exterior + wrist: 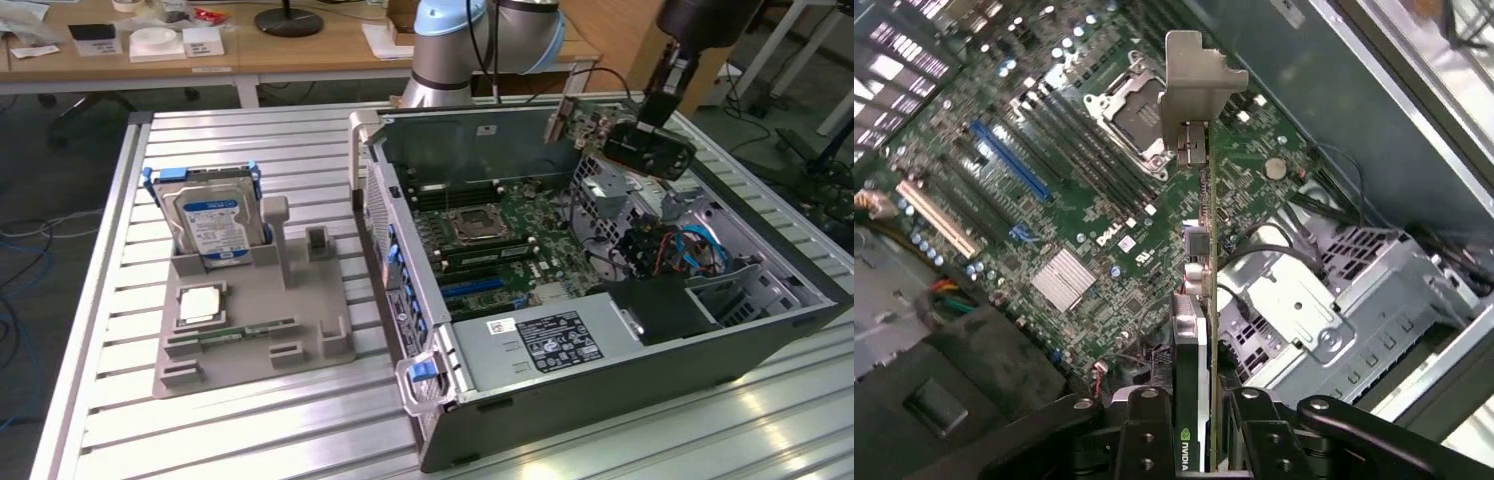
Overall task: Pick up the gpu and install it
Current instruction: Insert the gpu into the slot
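**Desk:** Where's the gpu (587,122) right now?

**Me:** In the gripper (1199,428). I've got the fingers (1144,432) clamped on either side of the card at its cooler end, with the NVIDIA mark between them, so it's closed on the card. On the exterior view the card is at about one o'clock. It's in the air over the far corner of the open computer case (400,230), above the drive cage (1324,300) and clear of the motherboard (1054,210).

**Desk:** How does it lie?

**Me:** The long axis runs straight out from the fingers to the silvery end bracket (1194,85), and my wrist camera sees the card edge-on. On the exterior view the bracket end points roughly ten o'clock from the grip.

**Desk:** And the seat?

**Me:** My guess is the blue expansion slot (1012,160). From the gripper it lies at about seven o'clock on the exterior view, down on the board and well apart from the card. In the wrist view its length runs at a slant to the card's axis, so I'd judge the two aren't lined up.

**Desk:** Arm pose?

**Me:** The wrist drops in from the twelve o'clock edge, pointing straight down. The hard drive (214,225) stands in the grey fixture (254,345) at nine o'clock.
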